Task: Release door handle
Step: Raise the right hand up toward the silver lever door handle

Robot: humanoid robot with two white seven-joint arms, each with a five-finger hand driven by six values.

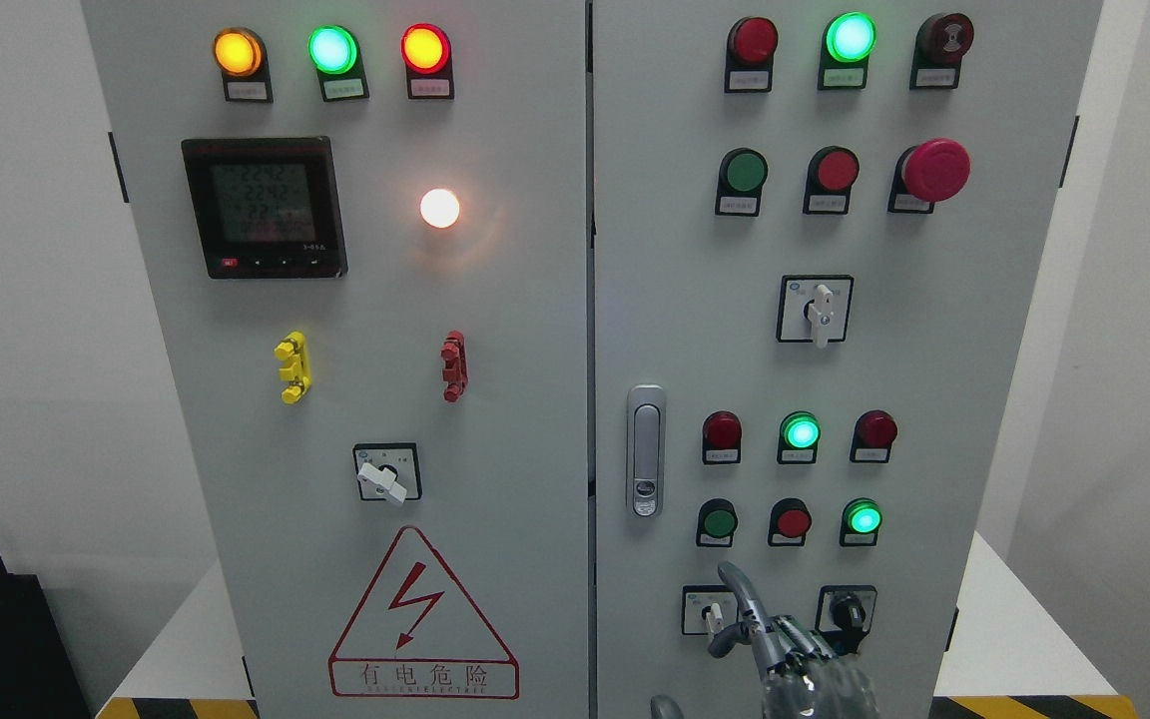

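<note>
The door handle (645, 449) sits on the right door (835, 379) of the grey electrical cabinet (525, 399), just beside the seam between the two doors and about level with a row of small indicator lamps. It is a slim silver lever in a rounded plate, lying flush against the panel. Its long axis runs straight up and down, and the keyhole end points toward the floor.

The right hand (785, 649) comes up from the bottom edge, right of the middle, well below the handle and apart from it. Its fingers are loosely spread and hold nothing; one finger (740, 589) reaches upward and to the left, its tip in front of the lower part of the door near a small rotary switch (710, 611). A rounded metallic tip (665, 707) shows at the bottom edge below the handle; what it belongs to cannot be told.

On the left door (355, 379) are a digital meter (264, 207) and a red warning triangle (422, 619).
</note>
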